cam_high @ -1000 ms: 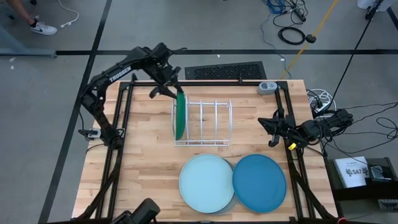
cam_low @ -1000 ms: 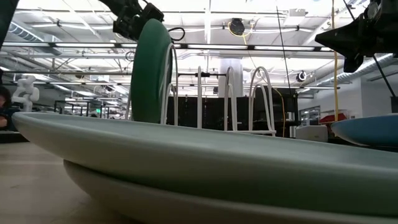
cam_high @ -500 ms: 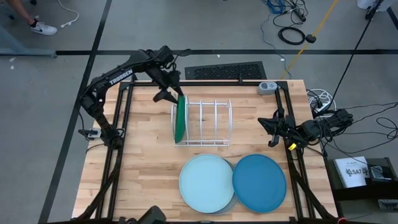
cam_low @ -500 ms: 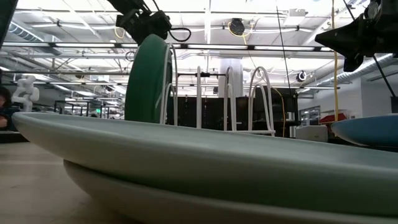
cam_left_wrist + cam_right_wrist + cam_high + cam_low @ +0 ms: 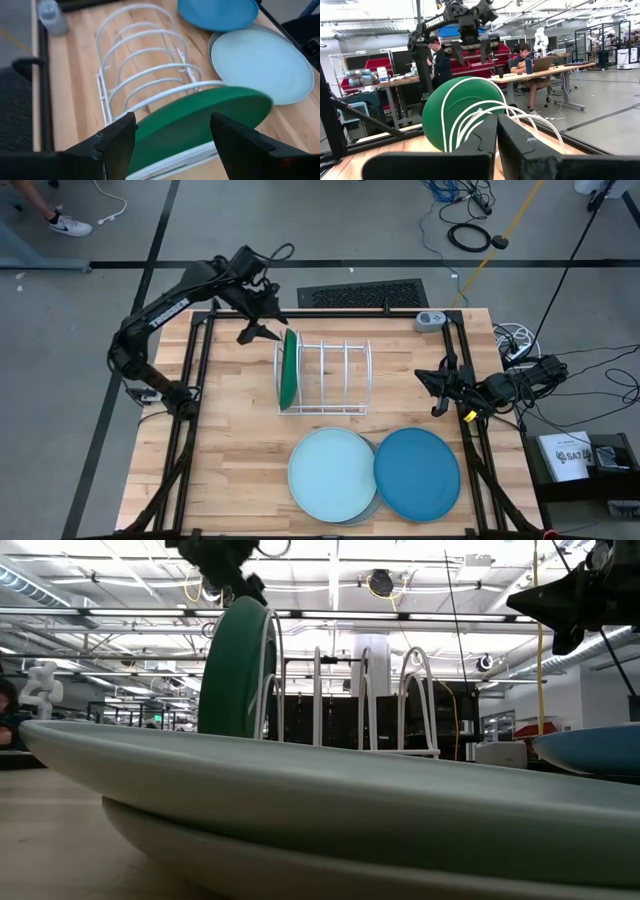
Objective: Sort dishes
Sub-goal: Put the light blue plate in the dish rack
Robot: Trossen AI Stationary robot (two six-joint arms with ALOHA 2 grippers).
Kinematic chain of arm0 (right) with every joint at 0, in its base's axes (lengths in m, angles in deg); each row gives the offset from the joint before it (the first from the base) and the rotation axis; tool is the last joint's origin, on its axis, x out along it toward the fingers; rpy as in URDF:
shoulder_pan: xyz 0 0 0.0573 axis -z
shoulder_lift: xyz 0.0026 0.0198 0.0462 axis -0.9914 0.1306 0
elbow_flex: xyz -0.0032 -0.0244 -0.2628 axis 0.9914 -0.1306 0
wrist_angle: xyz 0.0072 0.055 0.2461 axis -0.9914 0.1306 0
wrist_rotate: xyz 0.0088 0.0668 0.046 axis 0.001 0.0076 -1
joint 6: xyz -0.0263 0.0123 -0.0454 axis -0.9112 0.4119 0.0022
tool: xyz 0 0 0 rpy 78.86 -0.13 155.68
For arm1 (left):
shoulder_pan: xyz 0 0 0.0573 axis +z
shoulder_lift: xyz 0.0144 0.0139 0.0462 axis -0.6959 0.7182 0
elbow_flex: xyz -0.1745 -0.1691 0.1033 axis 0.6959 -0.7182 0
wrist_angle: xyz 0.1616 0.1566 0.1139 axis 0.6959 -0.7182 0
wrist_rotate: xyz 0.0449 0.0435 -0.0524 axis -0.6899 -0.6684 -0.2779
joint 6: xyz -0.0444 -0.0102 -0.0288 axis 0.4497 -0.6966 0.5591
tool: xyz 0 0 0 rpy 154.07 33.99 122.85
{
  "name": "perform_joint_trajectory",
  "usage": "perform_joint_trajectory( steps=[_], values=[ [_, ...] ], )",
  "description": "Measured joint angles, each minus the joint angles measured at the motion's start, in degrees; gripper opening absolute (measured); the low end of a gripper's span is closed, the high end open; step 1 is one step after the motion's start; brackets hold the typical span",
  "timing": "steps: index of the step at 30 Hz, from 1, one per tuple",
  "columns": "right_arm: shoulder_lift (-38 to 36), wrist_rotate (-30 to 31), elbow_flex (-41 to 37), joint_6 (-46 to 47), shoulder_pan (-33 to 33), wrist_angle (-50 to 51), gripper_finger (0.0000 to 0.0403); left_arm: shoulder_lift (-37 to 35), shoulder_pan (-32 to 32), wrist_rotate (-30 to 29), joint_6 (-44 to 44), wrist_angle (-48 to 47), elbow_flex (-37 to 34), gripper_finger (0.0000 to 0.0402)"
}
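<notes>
The dark green plate [image 5: 288, 367] stands on edge in the leftmost slot of the white wire rack [image 5: 335, 375], its lower rim between the wires. My left gripper [image 5: 262, 323] hangs open above and just left of the plate's top rim [image 5: 240, 602], apart from it. In the left wrist view the green plate [image 5: 200, 117] shows beyond its spread fingers [image 5: 117, 142]. The pale light blue plate [image 5: 332, 473] lies on the grey plate [image 5: 372, 505] at the near edge. The medium blue plate [image 5: 417, 473] lies beside them. My right gripper [image 5: 438, 385] waits shut at the table's right edge.
A small grey device [image 5: 430, 320] sits at the table's far right corner. The rack's other slots [image 5: 140, 55] hold nothing. Bare wood [image 5: 220, 440] lies on the table's left half. One person sits at a desk and another stands in the room beyond [image 5: 525, 55].
My left gripper has risen off the green plate's top rim and drawn slightly toward the table's far left. The plate has stayed standing in the rack's left slot.
</notes>
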Motion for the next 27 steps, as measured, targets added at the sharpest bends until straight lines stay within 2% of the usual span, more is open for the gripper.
perform_joint_trajectory(
  steps=[4,9,20,27],
  values=[
    [0.0,-0.1,0.0,0.6,0.0,-0.1,0.0009,-3.8,-1.0,0.3,5.0,4.9,0.0,0.0253],
    [0.0,-0.2,0.0,0.6,0.0,-0.3,0.0009,-7.7,-7.3,-0.9,13.3,11.3,0.0,0.0253],
    [0.0,-0.2,0.0,0.6,0.0,-0.2,0.0009,-8.8,-34.8,-28.5,23.2,12.2,0.0,0.0253],
    [0.0,-0.3,0.0,2.1,0.0,-0.2,0.0009,-4.9,-51.5,-38.0,32.7,12.4,0.0,0.0253]
  ],
)
